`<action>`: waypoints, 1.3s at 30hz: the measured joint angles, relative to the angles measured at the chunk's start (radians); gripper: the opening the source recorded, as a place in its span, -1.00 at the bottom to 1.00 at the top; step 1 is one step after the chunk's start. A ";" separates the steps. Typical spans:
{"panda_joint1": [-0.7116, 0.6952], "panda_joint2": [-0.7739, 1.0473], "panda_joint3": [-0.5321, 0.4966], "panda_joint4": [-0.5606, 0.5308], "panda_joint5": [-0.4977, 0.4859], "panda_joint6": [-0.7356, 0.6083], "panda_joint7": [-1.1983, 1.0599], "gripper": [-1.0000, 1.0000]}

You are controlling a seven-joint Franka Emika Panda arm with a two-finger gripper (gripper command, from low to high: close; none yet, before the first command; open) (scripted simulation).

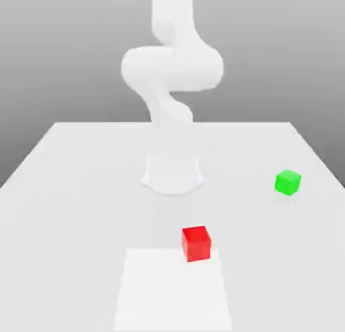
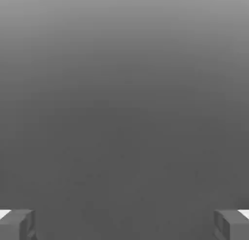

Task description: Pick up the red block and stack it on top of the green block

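Observation:
The red block [image 1: 196,243] rests on the white table [image 1: 67,209], in front of the robot's base and slightly toward the exterior view's right. Farther back, toward the exterior view's right, the green block [image 1: 288,182] sits alone on the table. The two cubes are well apart. In the hand view my gripper [image 2: 124,227] is open, its grey fingertips [image 2: 17,224] spread wide with nothing between them. Beyond them lies plain grey background.
The white arm rises from its round base [image 1: 172,174] at the table's middle and bends upward out of the exterior view. A brighter white rectangular patch [image 1: 172,293] lies on the table's near edge, just in front of the red block.

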 joint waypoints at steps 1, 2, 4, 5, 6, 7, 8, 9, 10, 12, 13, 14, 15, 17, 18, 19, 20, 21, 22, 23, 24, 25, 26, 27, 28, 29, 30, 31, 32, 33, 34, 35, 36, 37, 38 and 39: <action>0.006 0.028 0.001 -0.033 0.002 0.024 -0.005 0.00; 0.010 0.056 0.003 -0.066 0.006 0.048 -0.011 0.00; 0.022 0.111 0.005 -0.131 0.010 0.095 -0.020 0.00; 0.027 0.138 0.007 -0.164 0.012 0.119 -0.025 0.00; 0.033 0.166 0.008 -0.196 0.014 0.142 -0.030 0.00; 0.039 0.193 0.010 -0.229 0.015 0.166 -0.034 0.00; 0.044 0.221 0.013 -0.263 0.017 0.189 -0.038 0.00; 0.050 0.249 0.015 -0.296 0.018 0.213 -0.043 0.00; 0.056 0.278 0.017 -0.331 0.019 0.238 -0.047 0.00; 0.069 0.338 0.022 -0.401 0.020 0.288 -0.055 0.00; 0.075 0.370 0.025 -0.438 0.021 0.315 -0.059 0.00; 0.082 0.404 0.029 -0.476 0.022 0.343 -0.063 0.00; 0.088 0.441 0.032 -0.516 0.022 0.372 -0.067 0.00; 0.096 0.555 0.043 -0.574 0.019 0.462 -0.071 0.00; 0.099 0.624 0.046 -0.588 0.014 0.516 -0.070 0.00; 0.099 0.676 0.047 -0.592 0.008 0.559 -0.067 0.00; 0.099 0.721 0.046 -0.592 0.001 0.596 -0.063 0.00; 0.101 0.761 0.043 -0.589 -0.008 0.630 -0.057 0.00; 0.106 0.799 0.035 -0.585 -0.018 0.663 -0.050 0.00; 0.114 0.837 0.026 -0.581 -0.025 0.695 -0.045 0.00; 0.123 0.873 0.016 -0.576 -0.029 0.726 -0.042 0.00; 0.129 0.899 0.009 -0.573 -0.032 0.748 -0.040 -1.00; 0.129 0.899 0.009 -0.573 -0.032 0.748 -0.040 -1.00; 0.129 0.899 0.010 -0.573 -0.032 0.748 -0.039 -1.00; 0.128 0.899 0.010 -0.573 -0.033 0.748 -0.039 -1.00; 0.128 0.899 0.010 -0.573 -0.033 0.748 -0.038 -1.00; 0.128 0.899 0.010 -0.573 -0.034 0.748 -0.037 -1.00; 0.130 0.911 0.007 -0.571 -0.037 0.759 -0.034 -1.00; 0.127 0.899 0.010 -0.573 -0.036 0.748 -0.036 -1.00; 0.123 0.876 0.015 -0.576 -0.032 0.728 -0.039 -1.00; 0.122 0.845 0.019 -0.581 -0.023 0.702 -0.045 -1.00; 0.121 0.812 0.022 -0.585 -0.016 0.673 -0.051 -1.00; 0.123 0.778 0.023 -0.590 -0.009 0.643 -0.056 -1.00; 0.129 0.742 0.018 -0.595 -0.004 0.613 -0.059 -1.00; 0.131 0.706 0.017 -0.600 -0.001 0.582 -0.061 -1.00; 0.132 0.670 0.016 -0.605 0.000 0.551 -0.062 -1.00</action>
